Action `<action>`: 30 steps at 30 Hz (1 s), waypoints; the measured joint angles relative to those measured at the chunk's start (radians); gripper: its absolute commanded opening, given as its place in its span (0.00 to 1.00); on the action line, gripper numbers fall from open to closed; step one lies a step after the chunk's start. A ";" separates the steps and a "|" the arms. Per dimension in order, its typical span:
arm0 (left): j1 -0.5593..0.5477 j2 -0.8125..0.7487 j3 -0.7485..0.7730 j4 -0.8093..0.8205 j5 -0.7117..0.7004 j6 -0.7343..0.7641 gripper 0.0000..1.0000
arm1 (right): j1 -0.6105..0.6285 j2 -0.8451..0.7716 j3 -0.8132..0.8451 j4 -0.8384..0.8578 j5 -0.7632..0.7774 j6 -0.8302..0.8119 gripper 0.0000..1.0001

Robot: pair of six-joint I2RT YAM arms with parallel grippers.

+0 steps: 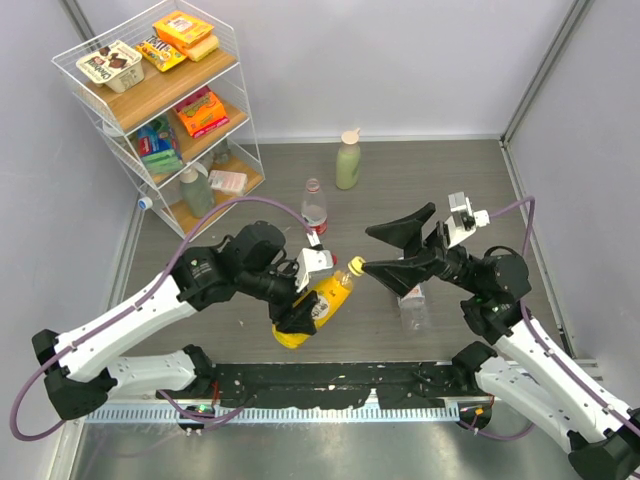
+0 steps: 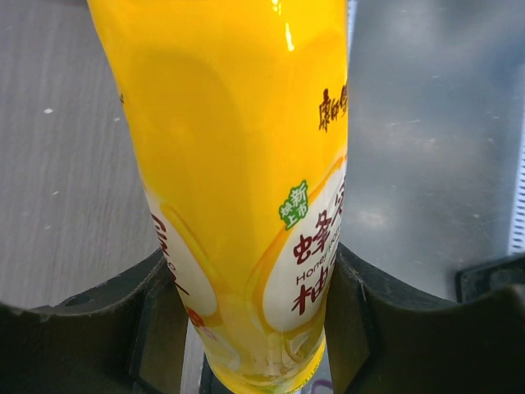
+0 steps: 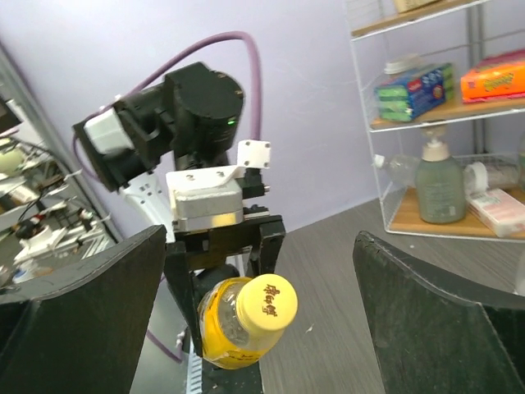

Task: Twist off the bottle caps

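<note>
The bottle [image 2: 238,164] is gripped low on its body by the left gripper's [image 2: 254,308] closed jaws. Its yellow cap [image 3: 267,302] sits just ahead of the right gripper [image 1: 395,250], whose jaws are spread wide. The cap should be centred between those jaws before closing, and the bottle held firm against the twist.

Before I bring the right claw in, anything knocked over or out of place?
A clear bottle lies on its side on the wire rack's bottom shelf, its pale cap poking out past the wires. The yellow bottle is tilted only because the left claw grips it. No spill or damage shows.
</note>
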 measured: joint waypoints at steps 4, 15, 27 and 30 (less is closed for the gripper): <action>0.000 -0.019 -0.023 0.003 -0.113 0.001 0.00 | 0.000 0.001 0.029 -0.142 0.106 -0.032 1.00; 0.000 -0.088 -0.074 0.027 -0.453 -0.001 0.00 | 0.000 0.195 0.125 -0.347 0.214 -0.035 1.00; 0.000 -0.004 -0.101 0.032 -0.747 -0.021 0.00 | 0.000 0.350 0.215 -0.495 0.232 -0.008 0.97; 0.000 0.037 -0.101 0.031 -0.782 -0.023 0.00 | 0.000 0.386 0.217 -0.494 0.221 0.013 0.95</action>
